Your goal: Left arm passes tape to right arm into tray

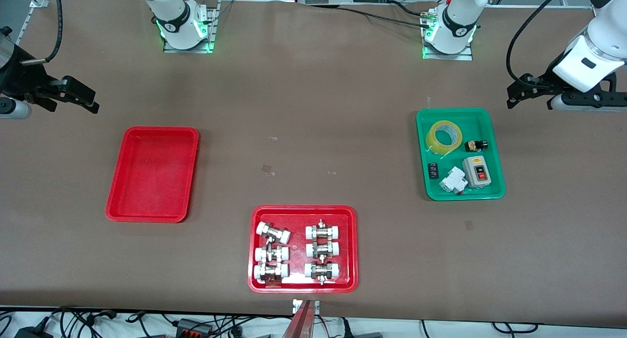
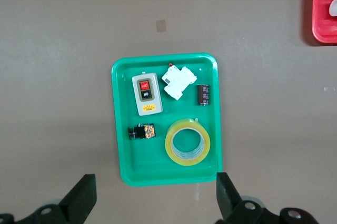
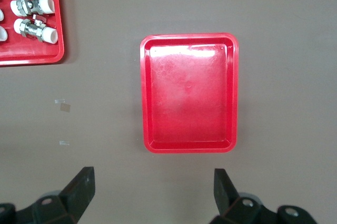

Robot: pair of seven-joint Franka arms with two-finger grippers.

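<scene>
Right of frame, left gripper (image 1: pixel 512 97) spread, empty; tape (image 1: pixel 444 137) in green tray (image 1: pixel 495 147): descend centred, pinch wall; right gripper (image 1: pixel 90 103) spread, waits

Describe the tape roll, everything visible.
The tape is a wide roll of translucent yellow packing tape with a pale inner core and an open centre. It sits in the green tray, in the corner farthest from the front camera, toward the right arm's end, lying flat on the tray's floor. No claw touches it.
</scene>
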